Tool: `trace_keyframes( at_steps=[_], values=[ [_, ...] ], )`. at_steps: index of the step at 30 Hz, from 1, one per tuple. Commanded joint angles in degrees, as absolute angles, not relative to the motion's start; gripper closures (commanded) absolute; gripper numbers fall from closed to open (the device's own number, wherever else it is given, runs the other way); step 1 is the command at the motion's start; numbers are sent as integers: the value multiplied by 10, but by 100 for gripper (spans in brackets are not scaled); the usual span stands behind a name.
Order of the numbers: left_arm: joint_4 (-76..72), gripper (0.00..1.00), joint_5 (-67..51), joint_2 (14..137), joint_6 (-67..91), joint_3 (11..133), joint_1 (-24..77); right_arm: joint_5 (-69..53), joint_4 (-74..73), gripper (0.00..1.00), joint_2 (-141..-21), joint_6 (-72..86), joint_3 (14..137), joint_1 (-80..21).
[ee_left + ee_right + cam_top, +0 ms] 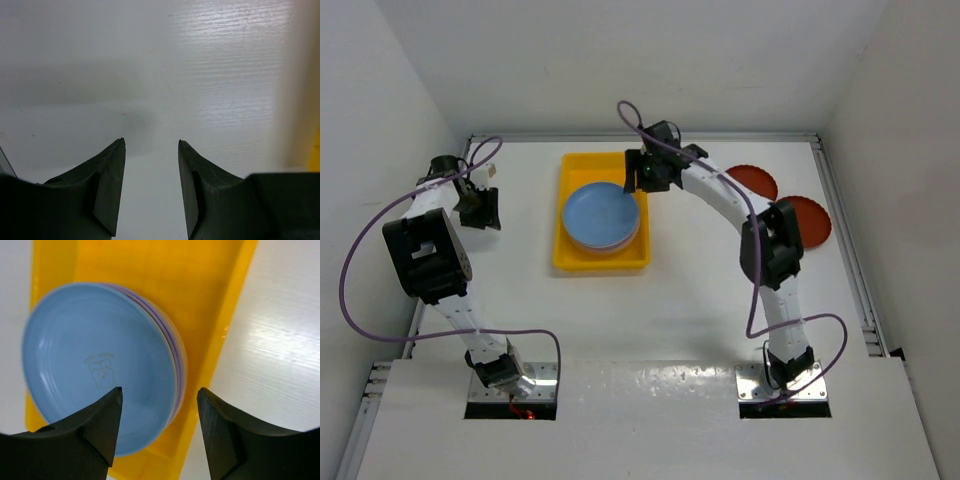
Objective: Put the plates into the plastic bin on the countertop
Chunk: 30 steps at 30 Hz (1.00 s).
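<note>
A light blue plate (95, 360) tops a stack lying inside the yellow bin (572, 170), towards its near end, with the far end of the bin floor bare. In the right wrist view the stack is not squared: the rim of a lavender plate (171, 342) and a paler edge below it show on one side, so the top plate sits shifted off the ones beneath. Two dark red plates (807, 218) lie flat on the surface (650, 310) to the right, well apart from the bin and partly hidden by the right arm (720, 200); whether they touch each other I cannot tell.

The right hand (159, 390) hovers over the stack by the bin's right rim, fingers apart and holding nothing. The left hand (151, 141) hangs over bare surface left of the bin, fingers also apart and empty.

The likely trouble:
- If the right hand pulls away sideways instead of lifting first, a finger could catch the bin rim or the blue plate's edge and drag the uneven stack further askew.
- The red plates lie flat, so a finger has to get under a thin fluted rim; a shallow bite could let one slip or skid across the surface.
- Another plate set on an offset stack may slide towards the bin wall and end up tilted.
</note>
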State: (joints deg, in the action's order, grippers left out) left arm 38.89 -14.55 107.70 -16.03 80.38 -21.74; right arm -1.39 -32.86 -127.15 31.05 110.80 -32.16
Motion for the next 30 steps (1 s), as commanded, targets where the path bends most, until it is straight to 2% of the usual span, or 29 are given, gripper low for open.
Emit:
trace_keyframes(
  at_steps=[1,4,7,11,17,22,30],
  values=[
    [382,51,-156,1057,-165,808,-221,17,-270,39,-1156,330,1091,-287],
    [382,51,-162,1057,-165,808,-221,67,-233,35,-1091,393,994,-234],
    [382,51,-162,1057,-165,808,-221,141,-201,35,-1029,552,846,-182],
    [382,51,-162,1063,-165,808,-221,158,-147,37,-994,655,686,-120],
    [382,51,-167,1063,-165,808,-221,231,-183,41,-1034,750,693,-63],
    [382,51,-167,1063,-165,802,-221,289,-228,44,-1087,783,749,-47],
    [377,51,-162,1063,-165,797,-221,248,-284,51,-1173,841,799,-18]
  ],
)
